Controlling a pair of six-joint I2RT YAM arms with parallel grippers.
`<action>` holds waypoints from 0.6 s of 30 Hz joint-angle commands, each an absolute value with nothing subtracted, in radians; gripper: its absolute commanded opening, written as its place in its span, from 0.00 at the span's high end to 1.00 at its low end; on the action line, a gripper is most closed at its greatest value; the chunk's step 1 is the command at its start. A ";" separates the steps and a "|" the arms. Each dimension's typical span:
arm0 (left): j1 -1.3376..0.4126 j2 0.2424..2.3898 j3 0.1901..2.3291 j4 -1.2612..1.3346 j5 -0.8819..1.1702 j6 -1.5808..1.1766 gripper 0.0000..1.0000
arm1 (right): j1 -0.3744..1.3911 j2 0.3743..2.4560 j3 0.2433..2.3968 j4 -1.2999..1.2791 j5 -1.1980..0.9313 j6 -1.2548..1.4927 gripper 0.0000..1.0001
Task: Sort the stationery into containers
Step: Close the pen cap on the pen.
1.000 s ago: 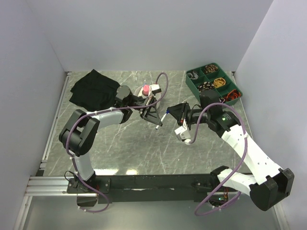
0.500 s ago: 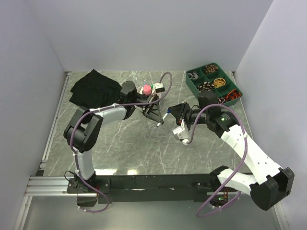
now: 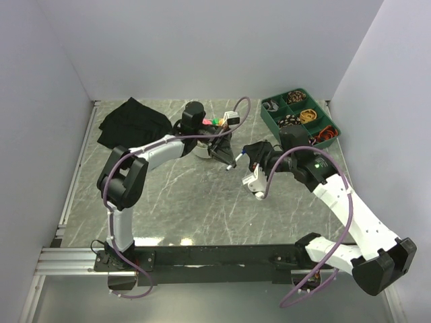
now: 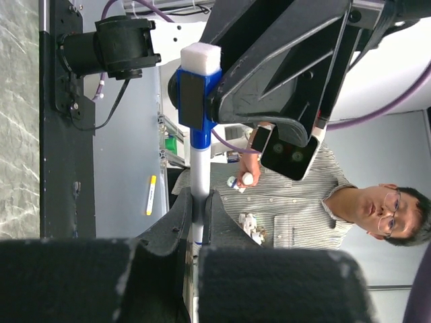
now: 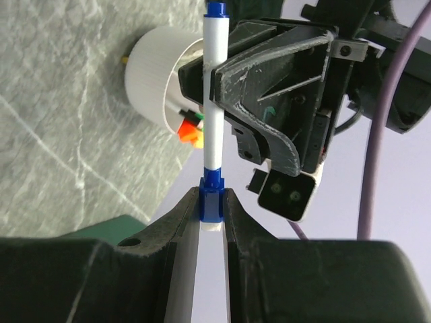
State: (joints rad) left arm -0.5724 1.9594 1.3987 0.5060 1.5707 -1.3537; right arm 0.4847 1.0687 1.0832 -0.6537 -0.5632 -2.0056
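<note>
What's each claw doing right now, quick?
Left claw: closed on the pen.
Right claw: closed on the same pen's blue end.

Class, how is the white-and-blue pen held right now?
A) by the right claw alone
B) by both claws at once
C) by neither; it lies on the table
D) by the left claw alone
B: the right claw grips the pen by its blue end while the left claw clamps its white barrel.
</note>
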 commanded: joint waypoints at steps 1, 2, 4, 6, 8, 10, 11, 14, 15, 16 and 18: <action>-0.549 1.989 1.529 0.453 1.669 -1.289 0.99 | 0.554 1.107 1.155 -0.951 -0.818 -2.480 1.00; -0.549 1.996 1.538 0.453 1.666 -1.286 0.99 | 0.563 1.109 1.158 -0.956 -0.830 -2.470 1.00; -0.551 2.011 1.565 0.425 1.654 -1.272 0.99 | 0.584 1.114 1.170 -0.959 -0.847 -2.451 1.00; -0.554 2.025 1.586 0.443 1.644 -1.281 0.99 | 0.627 1.108 1.164 -0.936 -0.853 -2.413 1.00; -0.552 2.031 1.589 0.472 1.628 -1.302 0.99 | 0.664 1.097 1.148 -0.882 -0.874 -2.376 1.00; -0.551 2.036 1.582 0.492 1.617 -1.322 0.99 | 0.679 1.080 1.123 -0.855 -0.894 -2.365 1.00; -0.548 2.036 1.575 0.520 1.608 -1.331 0.99 | 0.683 1.077 1.117 -0.833 -0.903 -2.358 1.00; -0.542 2.048 1.583 0.538 1.594 -1.342 0.99 | 0.684 1.088 1.115 -0.842 -0.922 -2.367 1.00; -0.538 2.058 1.591 0.545 1.594 -1.344 0.99 | 0.684 1.091 1.115 -0.851 -0.928 -2.378 1.00; -0.532 2.060 1.595 0.554 1.588 -1.347 0.99 | 0.684 1.094 1.117 -0.856 -0.936 -2.384 1.00; -0.522 2.077 1.621 0.554 1.579 -1.347 0.99 | 0.690 1.101 1.135 -0.890 -0.953 -2.404 1.00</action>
State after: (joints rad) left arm -0.5720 2.0228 1.5024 0.4515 1.5719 -1.3182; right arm 0.5316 1.0992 1.1431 -0.6926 -0.4252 -2.0010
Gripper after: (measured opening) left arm 0.048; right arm 0.228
